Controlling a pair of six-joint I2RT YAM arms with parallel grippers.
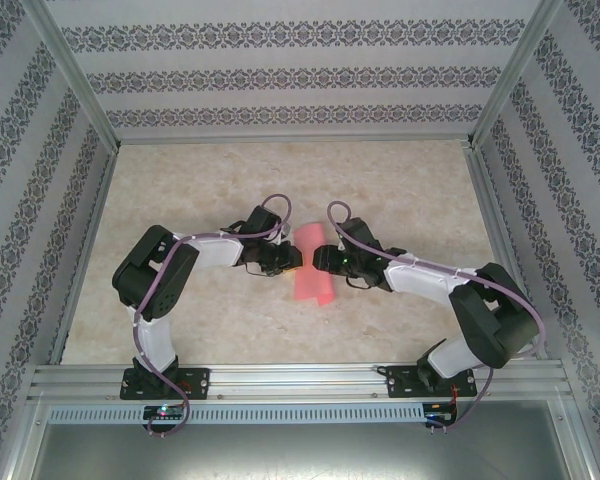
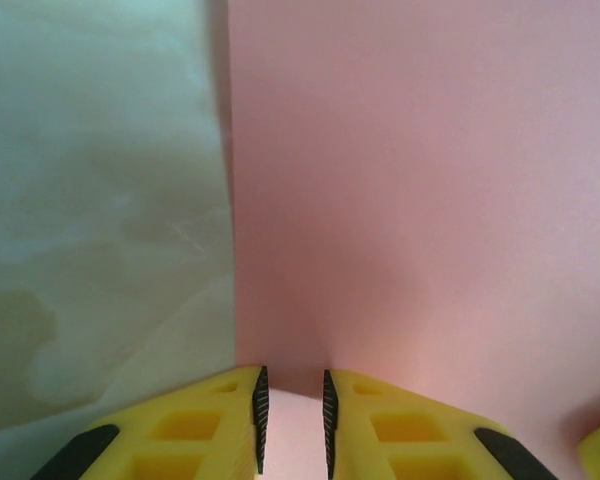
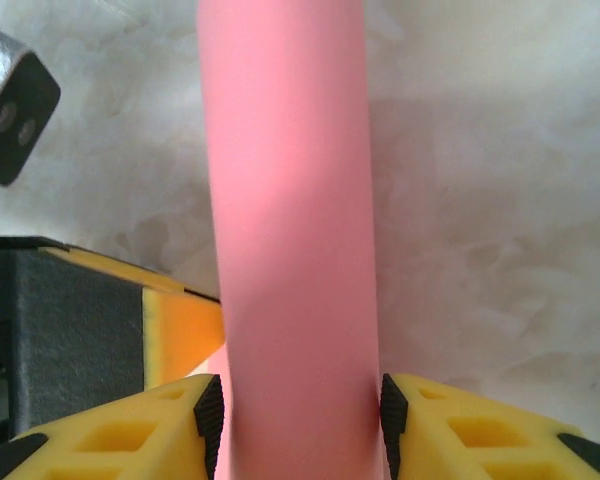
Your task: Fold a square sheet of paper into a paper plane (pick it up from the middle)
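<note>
2 arm bases [image 1: 165,380] sit bolted on the rail at the near edge. Both arms bend inward, so the grippers meet nose to nose over the surface [image 1: 400,190] at about mid-depth. L gripper [image 2: 292,400]: jaws narrow, w/ pink showing in the slim gap between the ribbed black pads [image 2: 261,415]. Can't tell if the pads actually pinch it. R gripper [image 3: 295,405]: jaws set wider, still opening, w/ the sheet [image 3: 290,200] between them but not gripped. The sheet is bowed or rolled into a narrow band there, not flat. It runs straight away from the R jaws w/ marbled surface on both sides. In the R wrist view the L gripper's yellow finger reaches in from the left and meets the band's left side just ahead of the R jaws. The L wrist view has the sheet as a broad pink plane spreading ahead and to the right, its left edge straight against the pale surface. From the top view the sheet is a short pink strip between the 2 grippers, near end angled slightly right, at about the surface ctr. Beyond it, bare marbled surface to the far edge, then patterned walls [image 1: 280,70] in an aluminium frame.
</note>
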